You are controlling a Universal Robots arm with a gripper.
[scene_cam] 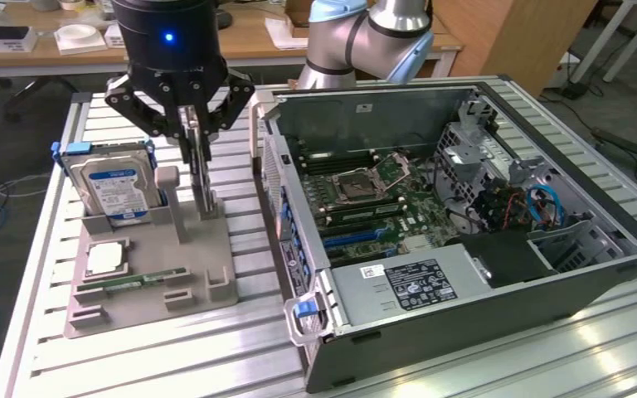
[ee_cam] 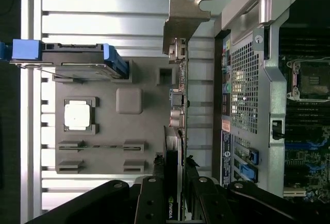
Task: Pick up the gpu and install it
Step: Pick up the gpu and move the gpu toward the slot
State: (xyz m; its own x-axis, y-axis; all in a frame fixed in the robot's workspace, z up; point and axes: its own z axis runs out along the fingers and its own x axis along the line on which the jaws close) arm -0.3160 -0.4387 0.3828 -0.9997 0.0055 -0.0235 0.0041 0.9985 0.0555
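gpu clamped on edge between hard drive and open case

gpu point(scene_cam: 200, 182) point(ee_cam: 178, 141) is held above the gray holder point(scene_cam: 202, 286) point(ee_cam: 129, 131) on the slatted table point(scene_cam: 186, 356) point(ee_cam: 103, 7). The tool point(scene_cam: 198, 149) point(ee_cam: 174, 164) grips it from above, one finger pressed to each flat face.

A hard drive point(scene_cam: 117, 186) point(ee_cam: 77, 61) stands upright in the holder just to the exterior view's left. The open computer case point(scene_cam: 584, 282) point(ee_cam: 247, 79) rises close on the exterior view's right, so the card sits in the gap between them.

The holder keeps a processor chip point(scene_cam: 109, 259) point(ee_cam: 78, 115) in a square pocket and a green memory stick point(scene_cam: 130, 282) in a near slot. The case holds the motherboard point(scene_cam: 385, 199) and a power supply point(scene_cam: 407, 282).

Seen from the exterior view, the card is a narrow dark strip, edge-on, with its long axis up and down. Its metal bracket point(ee_cam: 186, 12) is at the end away from the tool.
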